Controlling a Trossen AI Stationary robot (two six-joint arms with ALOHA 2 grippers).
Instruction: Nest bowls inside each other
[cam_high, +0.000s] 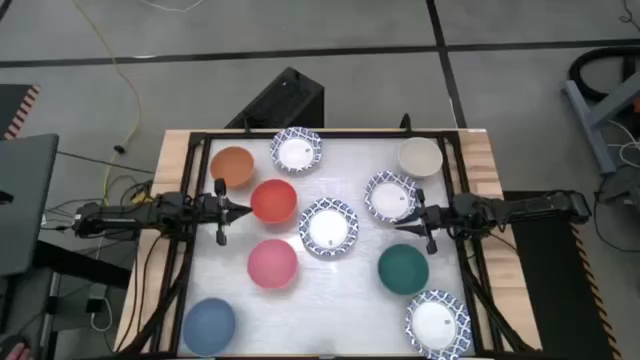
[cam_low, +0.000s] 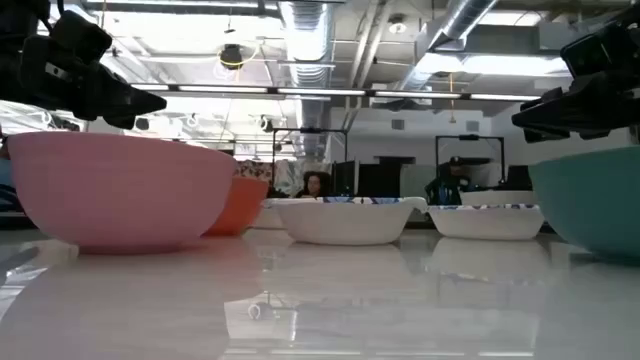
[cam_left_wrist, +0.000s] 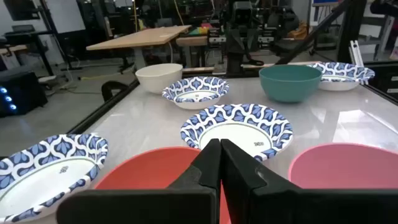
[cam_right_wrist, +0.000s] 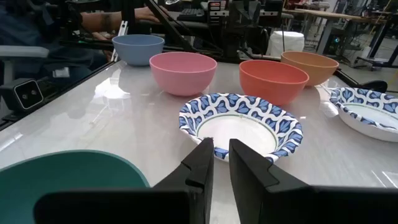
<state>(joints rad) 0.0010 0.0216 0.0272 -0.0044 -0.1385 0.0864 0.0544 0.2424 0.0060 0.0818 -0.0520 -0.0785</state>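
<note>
Wrist views: left hand (cam_left_wrist: 219, 163) closed, right hand (cam_right_wrist: 221, 163) slightly parted, both empty.

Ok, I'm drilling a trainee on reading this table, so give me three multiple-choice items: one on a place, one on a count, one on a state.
1. Which bowl sits nearest the left hand?
A. blue
B. red bowl
C. cream

2. How many blue-patterned bowls are there?
A. two
B. four
C. six

3. The left hand's fingers are:
A. shut, empty
B. wide open
C. shut on a bowl

Key:
1. B, in the high view its tip points at that rim.
2. B, four lie spread out, apart.
3. A, the left wrist view shows them pressed together, holding nothing.
</note>
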